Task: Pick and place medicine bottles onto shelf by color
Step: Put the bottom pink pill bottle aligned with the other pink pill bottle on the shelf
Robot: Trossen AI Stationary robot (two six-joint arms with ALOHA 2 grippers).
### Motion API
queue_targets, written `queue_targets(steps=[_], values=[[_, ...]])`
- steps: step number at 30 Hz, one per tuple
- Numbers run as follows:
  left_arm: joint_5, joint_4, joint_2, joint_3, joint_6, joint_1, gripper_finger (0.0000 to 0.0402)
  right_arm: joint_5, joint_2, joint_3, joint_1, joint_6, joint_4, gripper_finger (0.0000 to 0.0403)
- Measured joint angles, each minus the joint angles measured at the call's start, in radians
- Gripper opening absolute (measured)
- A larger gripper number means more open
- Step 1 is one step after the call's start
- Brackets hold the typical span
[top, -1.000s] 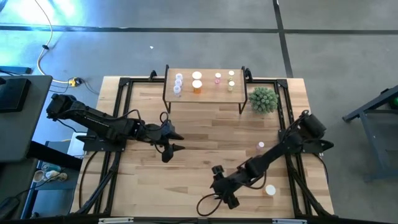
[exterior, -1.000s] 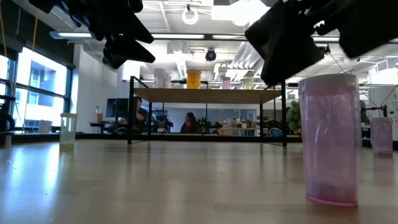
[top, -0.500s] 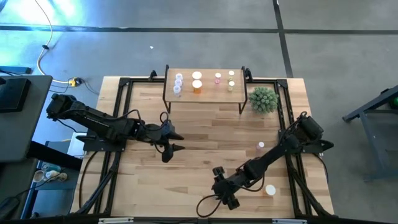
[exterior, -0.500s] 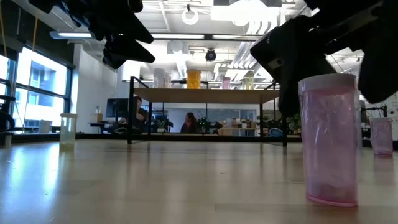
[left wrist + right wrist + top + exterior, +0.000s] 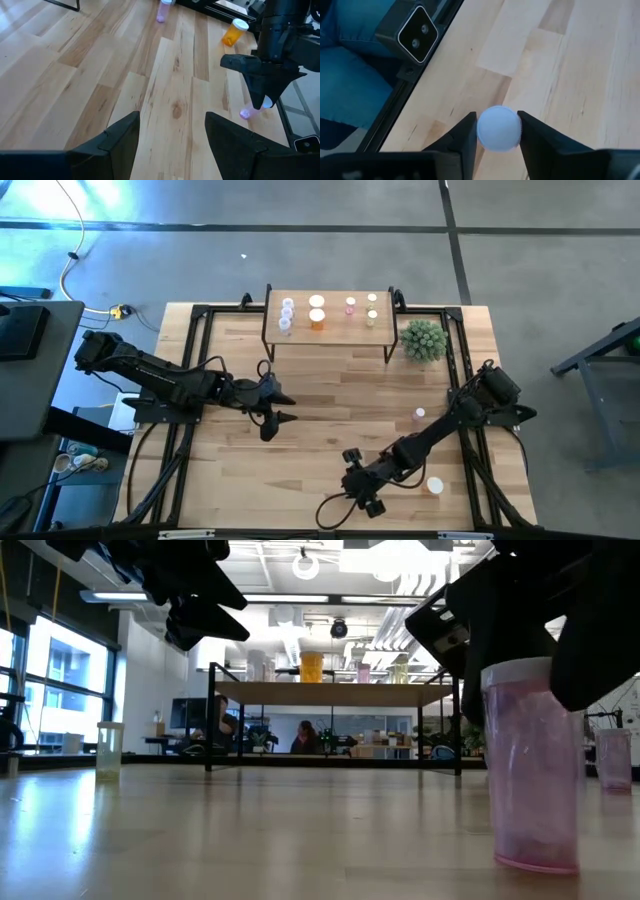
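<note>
Your right pincer straddles the pink bottle's white cap, fingers closed on it, far from the shelf. Your left pincer hangs half open, empty, above the surface.

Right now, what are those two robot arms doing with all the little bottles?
The right pincer is straddling a pink bottle near the table's front edge, its fingers either side of the white cap, gripping it. The left pincer hovers open above the middle of the table. Several bottles already stand on the shelf, sorted by color. Another pink bottle and an orange one standing upright still wait on the table.
</note>
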Motion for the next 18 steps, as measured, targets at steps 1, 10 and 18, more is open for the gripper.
queue_targets(steps=[1, 10, 18], values=[[0.0, 0.0, 0.0, 0.0, 0.0, 0.0, 0.0216, 0.0, 0.0, 0.0, 0.0, 0.004, 0.0, 0.0115], [0.0, -0.004, 0.001, 0.0, 0.025, 0.0, 0.0216, 0.133, -0.064, 0.0, -0.036, -0.001, 0.022, 0.0114], [0.0, -0.001, 0.001, 0.0, 0.029, 0.0, 0.0216, 0.418, -0.206, 0.0, -0.14, -0.168, 0.028, 0.0113]])
